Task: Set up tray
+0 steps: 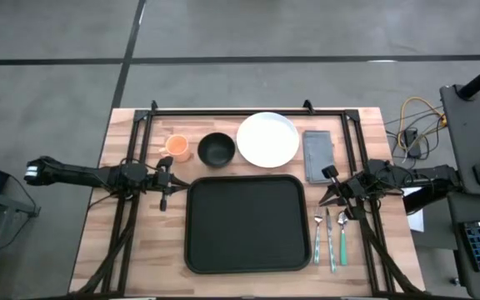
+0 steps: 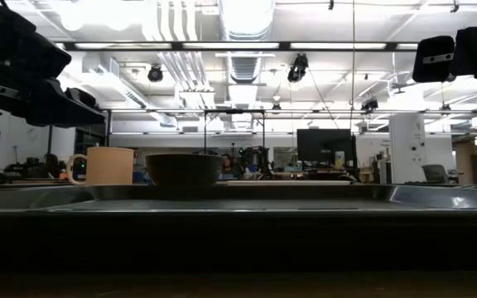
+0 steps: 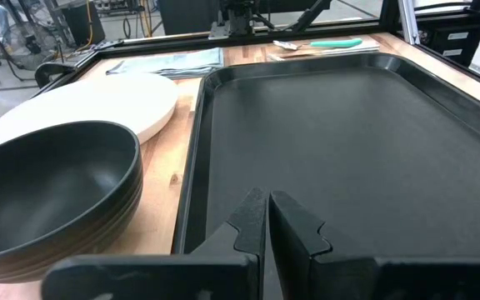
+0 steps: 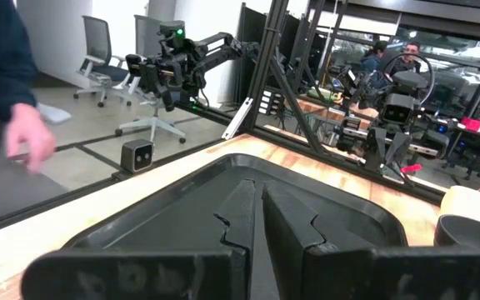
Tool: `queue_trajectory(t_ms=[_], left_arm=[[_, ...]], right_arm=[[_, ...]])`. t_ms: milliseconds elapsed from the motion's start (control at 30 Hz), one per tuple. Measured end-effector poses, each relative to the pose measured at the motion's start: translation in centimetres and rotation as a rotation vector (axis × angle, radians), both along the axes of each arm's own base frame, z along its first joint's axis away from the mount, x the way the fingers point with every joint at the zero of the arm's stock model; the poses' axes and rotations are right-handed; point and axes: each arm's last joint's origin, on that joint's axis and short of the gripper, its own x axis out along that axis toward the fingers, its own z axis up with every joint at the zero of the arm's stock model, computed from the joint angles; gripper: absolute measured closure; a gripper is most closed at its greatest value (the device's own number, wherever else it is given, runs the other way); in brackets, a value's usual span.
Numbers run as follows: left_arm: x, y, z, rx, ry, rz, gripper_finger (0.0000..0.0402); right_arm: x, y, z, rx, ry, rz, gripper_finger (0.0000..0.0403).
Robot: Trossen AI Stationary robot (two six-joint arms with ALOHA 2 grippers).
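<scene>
1. High view shows you the tray point(image 1: 246, 223) lying bare at the middle of the surface point(image 1: 119, 242), its long axis running from one arm toward the other.
2. Along its far rim stand the cup point(image 1: 177, 147), bowl point(image 1: 217, 148), plate point(image 1: 267, 138) and napkin point(image 1: 317, 155); the fork point(image 1: 317, 237), knife point(image 1: 329, 238) and spoon point(image 1: 342, 237) lie just beside its right short edge, parallel to that edge.
3. Your left hand point(image 1: 163, 180) hangs at the tray's far-left corner, clenched on nothing, and the bowl and cup are nearer it.
4. Your right hand point(image 1: 335, 190) hangs off the far-right corner, likewise clenched and empty, with the napkin and cutlery close by, so I judge those fall to it.
5. Everything to load lies outside the rim; each piece would have to travel inward over the raised edge.
6. Low view gives you little: the tray's near rim blocks most of it, and only the cup point(image 2: 104, 165) and bowl point(image 2: 184, 169) rise above it.
7. Right wrist view shows a person's hand point(image 4: 25, 137) beyond the surface, blurred, well apart from the tray point(image 4: 173, 212).
</scene>
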Motion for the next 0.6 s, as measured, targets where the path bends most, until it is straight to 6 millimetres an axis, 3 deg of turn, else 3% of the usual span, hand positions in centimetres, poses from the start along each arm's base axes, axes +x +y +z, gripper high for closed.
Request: queue_trajectory(t_ms=[600], left_arm=[[0.0, 0.0, 0.0, 0.0, 0.0, 0.0, 0.0401]], right_arm=[[0.0, 0.0, 0.01, -0.006, -0.004, 0.0, 0.0385]])
